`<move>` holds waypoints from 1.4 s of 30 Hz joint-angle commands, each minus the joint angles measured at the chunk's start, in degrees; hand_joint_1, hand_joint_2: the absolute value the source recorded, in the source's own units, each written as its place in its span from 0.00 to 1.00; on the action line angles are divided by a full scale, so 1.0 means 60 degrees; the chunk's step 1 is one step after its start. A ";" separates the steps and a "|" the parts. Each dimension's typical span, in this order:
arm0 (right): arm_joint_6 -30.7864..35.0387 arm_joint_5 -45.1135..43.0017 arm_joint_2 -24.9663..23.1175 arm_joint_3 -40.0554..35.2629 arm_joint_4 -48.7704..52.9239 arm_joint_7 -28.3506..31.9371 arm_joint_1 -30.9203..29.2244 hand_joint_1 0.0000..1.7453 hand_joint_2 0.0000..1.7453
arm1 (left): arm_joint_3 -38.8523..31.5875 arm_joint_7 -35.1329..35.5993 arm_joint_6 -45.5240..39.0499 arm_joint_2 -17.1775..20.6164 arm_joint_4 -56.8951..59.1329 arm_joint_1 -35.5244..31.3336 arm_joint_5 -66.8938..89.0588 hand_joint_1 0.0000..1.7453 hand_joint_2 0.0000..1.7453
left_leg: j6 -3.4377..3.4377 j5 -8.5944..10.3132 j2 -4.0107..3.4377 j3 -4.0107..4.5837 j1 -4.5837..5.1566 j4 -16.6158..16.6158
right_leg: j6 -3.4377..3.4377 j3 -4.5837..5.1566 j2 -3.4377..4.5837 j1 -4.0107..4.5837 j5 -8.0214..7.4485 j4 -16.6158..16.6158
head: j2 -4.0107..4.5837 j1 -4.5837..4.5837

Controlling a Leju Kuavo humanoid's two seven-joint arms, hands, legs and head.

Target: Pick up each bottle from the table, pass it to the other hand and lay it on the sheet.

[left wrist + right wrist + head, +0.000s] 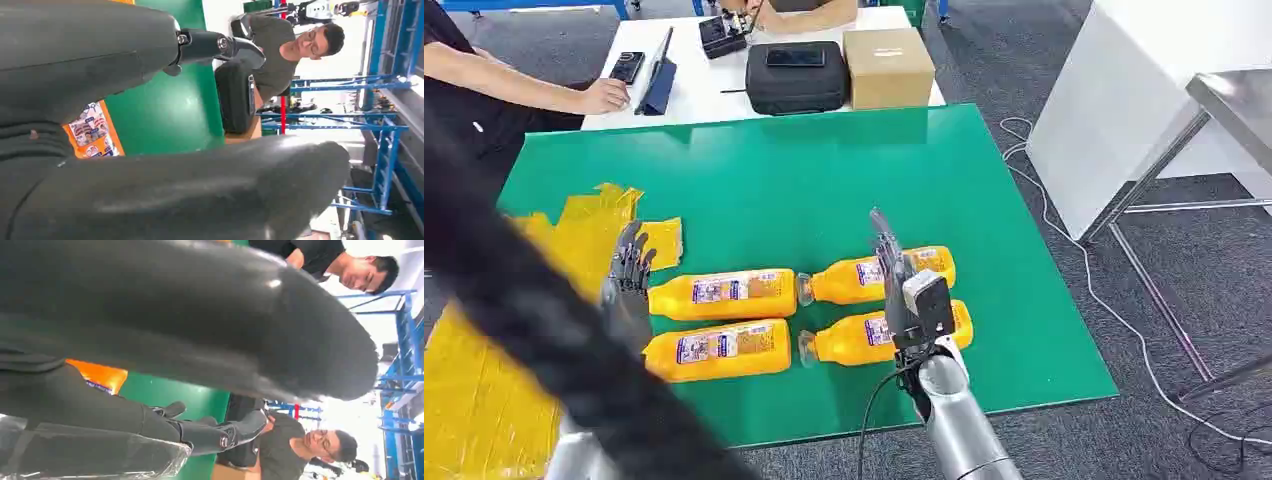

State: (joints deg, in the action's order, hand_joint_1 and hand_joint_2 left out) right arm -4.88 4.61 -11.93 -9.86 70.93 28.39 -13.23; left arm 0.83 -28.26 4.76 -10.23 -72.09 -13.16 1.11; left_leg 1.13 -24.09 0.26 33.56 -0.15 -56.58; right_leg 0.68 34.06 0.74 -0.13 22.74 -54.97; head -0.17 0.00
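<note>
Four orange bottles lie on their sides in two rows on the green table (824, 170): upper left (724, 294), lower left (719, 349), upper right (849, 281), lower right (844, 340). The crumpled yellow sheet (484, 400) covers the table's left side. My left hand (629, 268) hangs open by the base of the upper left bottle, whose label (92, 132) shows between thumb and fingers. My right hand (892, 275) stands open over the two right bottles, fingers pointing away from me; an orange bottle (100, 376) lies under it. Neither hand holds anything.
A white table (694, 80) behind the green one carries a black case (796, 75), a cardboard box (888, 65) and small devices. A person's arm (524, 90) rests on it at the left. A white cabinet (1124, 90) and a cable (1074, 260) lie to the right.
</note>
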 commanded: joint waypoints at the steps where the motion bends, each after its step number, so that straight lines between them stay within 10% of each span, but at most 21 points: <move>1: -0.0066 -0.0023 0.0149 -0.0253 -0.0903 0.0060 -0.0660 0.00 0.00 | -0.0477 0.0146 0.0112 0.0028 -0.0416 0.0383 -0.0206 0.00 0.00 | -0.0009 -0.0015 -0.0027 -0.0036 0.0000 0.0011 | 0.0000 -0.0025 0.0019 0.0001 0.0007 0.0008 | 0.0000 0.0000; 25: 0.0914 -0.0110 0.0581 0.0408 0.1656 -0.0951 0.0470 0.00 0.00 | 0.0312 0.0598 -0.0098 -0.0011 -0.0076 -0.0537 0.0031 0.00 0.00 | -0.0007 -0.0015 0.0029 -0.0053 0.0000 0.0004 | 0.0000 -0.0050 -0.0043 0.0003 0.0025 0.0006 | 0.0000 0.0000; 26: 0.1183 0.0670 0.0948 0.0216 0.2417 -0.0840 0.1084 0.00 1.00 | -0.0077 0.0504 -0.0330 -0.0061 -0.0396 -0.0212 -0.0132 0.00 0.00 | -0.0004 -0.0012 0.0022 -0.0040 0.0002 0.0001 | 0.0001 -0.0036 -0.0035 0.0000 0.0019 0.0004 | 0.0000 0.0000; 42: 0.0303 0.2332 0.2094 0.0201 0.3878 -0.2021 0.2297 0.00 1.00 | -0.1491 -0.0064 -0.0048 0.0069 0.0242 0.0251 -0.0535 0.00 0.00 | 0.0002 -0.0029 0.0000 -0.0048 0.0003 0.0012 | 0.0003 -0.0044 -0.0012 -0.0002 0.0018 0.0014 | 0.0000 0.0000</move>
State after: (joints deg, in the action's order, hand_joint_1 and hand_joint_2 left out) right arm -2.67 18.45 -1.64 -8.57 93.05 16.70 0.49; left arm -5.59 -28.79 4.26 -9.92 -73.53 -11.04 -1.92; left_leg 1.20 -24.18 0.28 33.52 -0.13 -56.58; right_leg 0.69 34.03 0.71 -0.15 22.76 -54.94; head -0.18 0.00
